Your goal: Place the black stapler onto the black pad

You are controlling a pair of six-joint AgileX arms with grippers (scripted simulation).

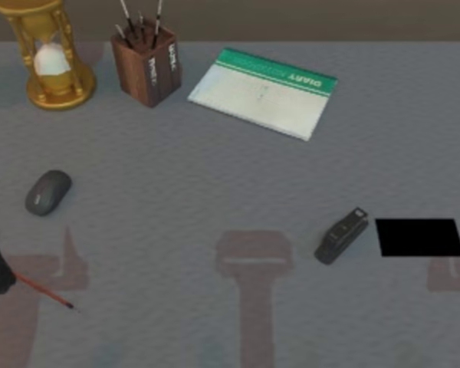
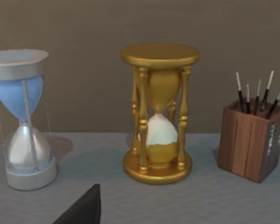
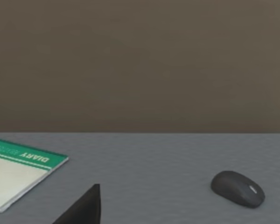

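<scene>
The black stapler lies on the surface just left of the black pad, not touching. I cannot tell the state of either arm's fingers.

gold hourglass upper left, wooden pen holder beside it, diary top middle, grey mouse left, silver-blue hourglass

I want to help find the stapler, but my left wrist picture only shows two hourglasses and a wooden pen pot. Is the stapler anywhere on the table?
Observer: Yes. The small black wedge-shaped stapler lies towards the right side of the grey table in the top view.
Operator: Is it on the pad yet?
Observer: No. The flat black rectangular pad lies close beside it, on its right, with nothing on it.
Operator: What else am I missing?
Observer: A rounded dark grey computer mouse on the left side.
</scene>
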